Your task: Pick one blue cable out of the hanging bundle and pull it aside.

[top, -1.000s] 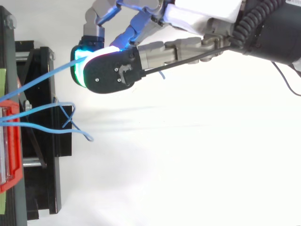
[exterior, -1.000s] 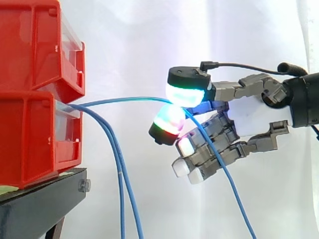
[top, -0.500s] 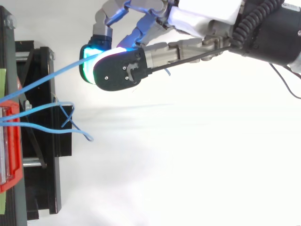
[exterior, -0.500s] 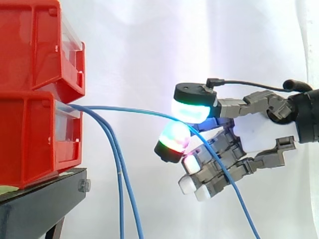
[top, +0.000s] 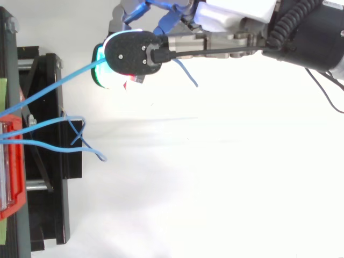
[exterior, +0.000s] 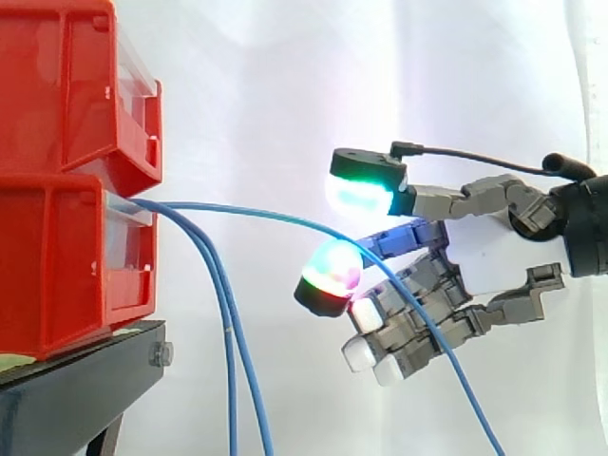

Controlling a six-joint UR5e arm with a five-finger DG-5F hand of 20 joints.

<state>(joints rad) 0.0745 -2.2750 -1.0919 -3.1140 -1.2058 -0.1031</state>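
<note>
Several blue cables come out of the lower red bin [exterior: 57, 256]. One blue cable [exterior: 256, 211] is drawn out to the right, away from the hanging bundle [exterior: 228, 323]. It runs between the thumb pad [exterior: 361, 190] and a finger pad [exterior: 330, 275] of my hand [exterior: 489, 256], then drops down right in front of the curled lower fingers. The thumb stands raised with a clear gap above the cable, so the cable lies over the finger, not pinched. From above, the pulled cable [top: 59, 86] slants up to the hand [top: 236, 11] and its free end hangs beyond.
The red bins sit stacked on a black stand [exterior: 76, 399] at the left. In the top view the other cables [top: 54, 145] loop over the stand [top: 48, 215]. A white curtain lies behind and below the hand.
The thumb pad has lifted off the finger pad, opening the pinch on the cable. The hand has drifted slightly right and the cable sags a little lower.
</note>
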